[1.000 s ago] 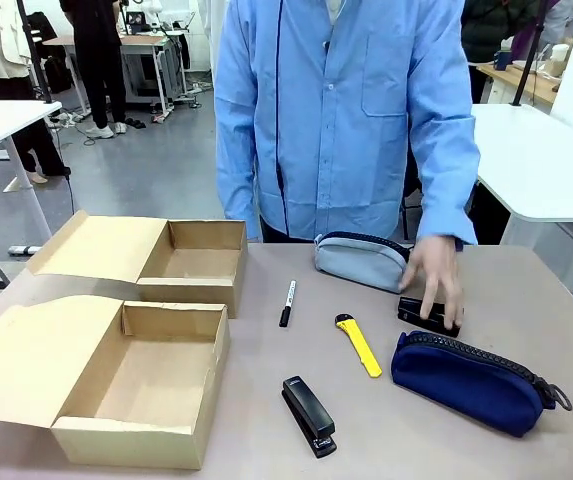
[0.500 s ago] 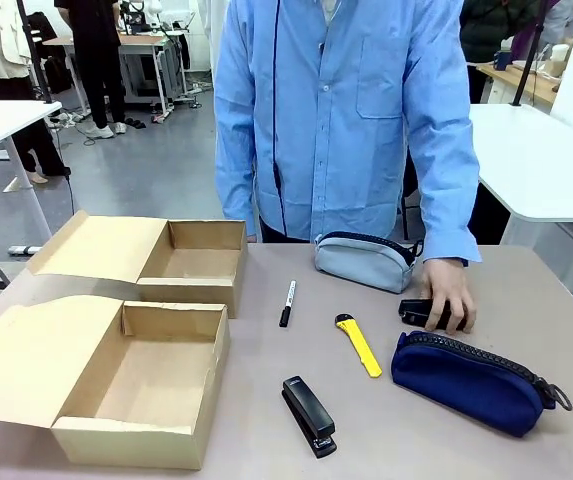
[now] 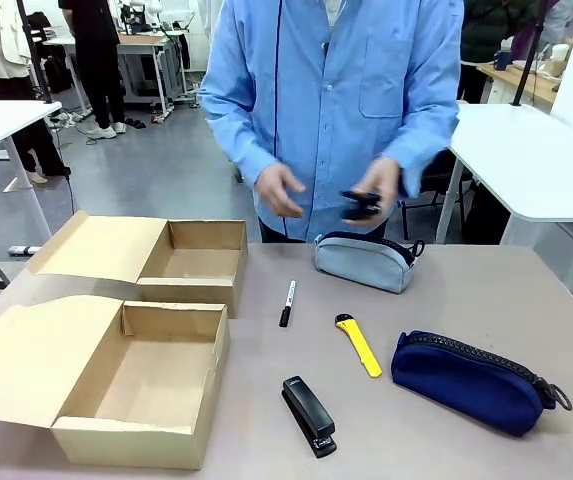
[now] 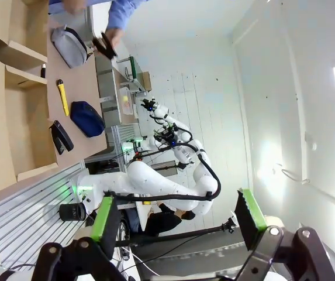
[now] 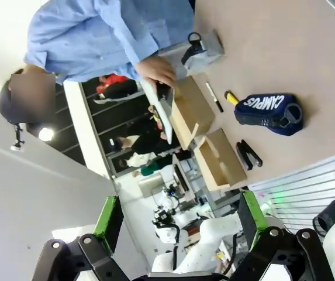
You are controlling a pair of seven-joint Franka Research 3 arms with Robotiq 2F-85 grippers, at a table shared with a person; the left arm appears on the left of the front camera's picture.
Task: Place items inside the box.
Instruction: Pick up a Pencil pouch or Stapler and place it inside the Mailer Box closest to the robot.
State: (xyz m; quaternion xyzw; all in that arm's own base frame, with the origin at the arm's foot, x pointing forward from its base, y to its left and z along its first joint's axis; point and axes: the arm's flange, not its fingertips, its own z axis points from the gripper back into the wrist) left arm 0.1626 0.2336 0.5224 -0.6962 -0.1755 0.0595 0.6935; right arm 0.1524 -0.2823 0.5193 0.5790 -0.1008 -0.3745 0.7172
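Pinching a small black stationery set (image 3: pixel 360 206) in the person's hand (image 3: pixel 381 184) above the grey-blue fabric zip pouch (image 3: pixel 361 262) — seeming light, rigid, slick; calling for gripping across its narrow sides.

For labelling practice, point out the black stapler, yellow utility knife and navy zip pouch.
black stapler (image 3: pixel 309 416), front view, top arm.
yellow utility knife (image 3: pixel 360 347), front view, mid-handle.
navy zip pouch (image 3: pixel 466 382), front view, fabric side.

The table (image 3: pixel 526 290) bears at its left a near cardboard box (image 3: pixel 126 440) and a far cardboard box (image 3: pixel 188 294), both open. Rightward lie a black marker pen (image 3: pixel 287 302), yellow utility knife (image 3: pixel 359 345), black stapler (image 3: pixel 309 416), grey-blue zip pouch (image 3: pixel 363 262) and navy zip pouch (image 3: pixel 471 380).
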